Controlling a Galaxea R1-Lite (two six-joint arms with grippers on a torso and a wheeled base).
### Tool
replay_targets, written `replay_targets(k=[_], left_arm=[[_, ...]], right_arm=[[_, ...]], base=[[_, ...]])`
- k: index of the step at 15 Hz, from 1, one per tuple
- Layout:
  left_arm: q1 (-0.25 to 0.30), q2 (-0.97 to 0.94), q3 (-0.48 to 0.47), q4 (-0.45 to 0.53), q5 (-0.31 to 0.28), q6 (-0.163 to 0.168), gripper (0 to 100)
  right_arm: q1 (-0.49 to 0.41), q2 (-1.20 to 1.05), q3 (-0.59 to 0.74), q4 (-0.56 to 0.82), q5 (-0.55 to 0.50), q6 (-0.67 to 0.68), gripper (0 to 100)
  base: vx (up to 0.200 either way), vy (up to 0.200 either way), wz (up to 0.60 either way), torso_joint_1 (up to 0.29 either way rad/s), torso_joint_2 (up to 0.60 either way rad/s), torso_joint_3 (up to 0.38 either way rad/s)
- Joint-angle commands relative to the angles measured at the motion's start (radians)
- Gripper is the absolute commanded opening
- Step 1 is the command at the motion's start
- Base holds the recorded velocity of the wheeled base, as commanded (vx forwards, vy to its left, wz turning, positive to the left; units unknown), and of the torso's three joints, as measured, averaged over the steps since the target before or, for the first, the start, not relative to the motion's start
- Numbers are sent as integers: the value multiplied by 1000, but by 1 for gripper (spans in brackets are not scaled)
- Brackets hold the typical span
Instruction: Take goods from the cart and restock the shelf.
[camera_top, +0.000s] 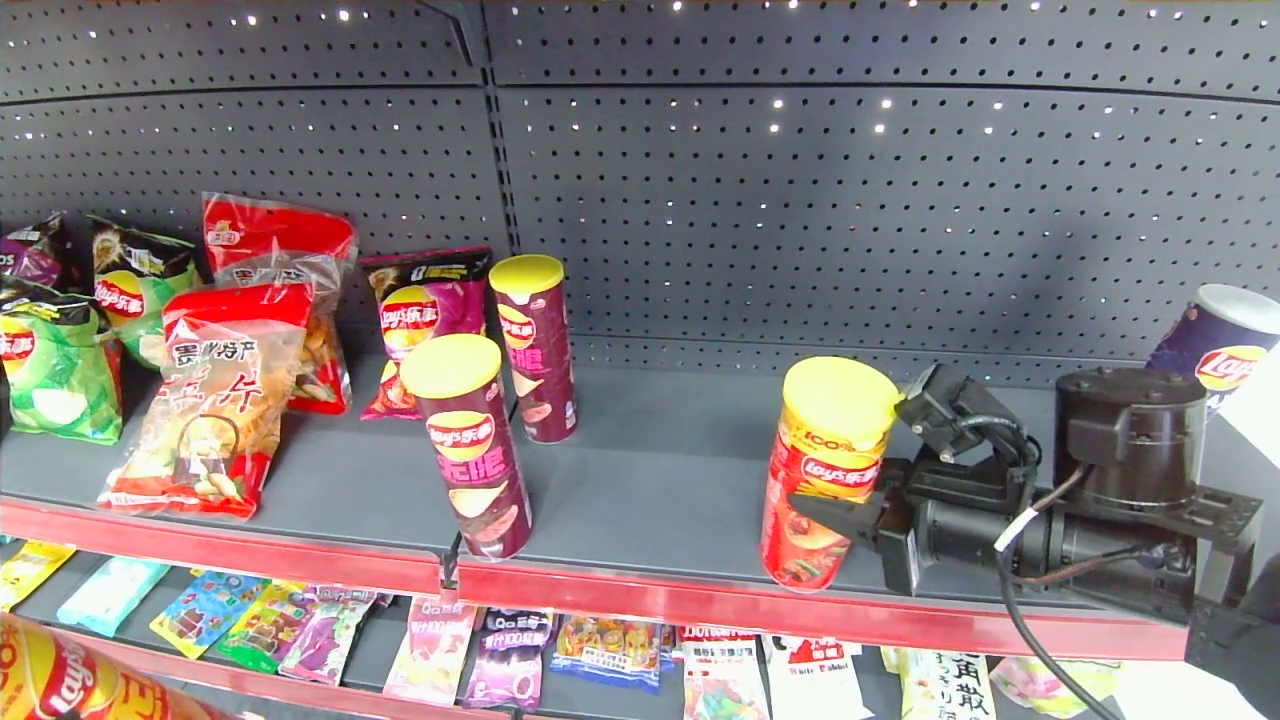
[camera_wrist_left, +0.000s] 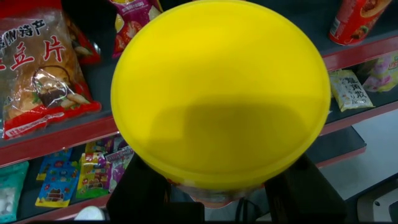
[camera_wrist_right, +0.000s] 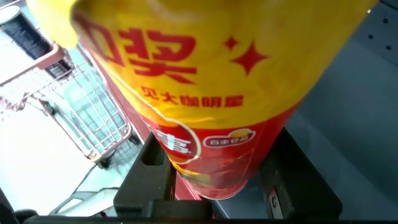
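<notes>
We see right gripper (camera_top: 842, 516) fingers (camera_wrist_right: 144, 182) closed narrow on red chip can (camera_top: 822, 470), one each side of lower body. Can upright, yellow lid, red-yellow label, on shelf (camera_top: 650, 480) by red front edge, at 3 o'clock from two purple cans (camera_top: 470, 450). Left gripper (camera_wrist_left: 217, 200) fingers clamp yellow-lidded can (camera_wrist_left: 221, 93), lid facing our wrist camera.

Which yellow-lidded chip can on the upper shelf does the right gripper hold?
The red-and-yellow can at the grey shelf's front edge; both purple cans stand free further left.
</notes>
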Motion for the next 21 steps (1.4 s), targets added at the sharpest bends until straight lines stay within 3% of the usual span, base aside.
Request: replay_targets(k=[1,21], left_arm=[[0,0,0,0,0,0,0],[0,-7,0,2,0,0,0]], right_arm=[[14,4,-4,2,-24,19,0],[27,10,11,2,-53,82,0]], base=[[0,0,0,0,0,0],[0,0,0,0,0,0]])
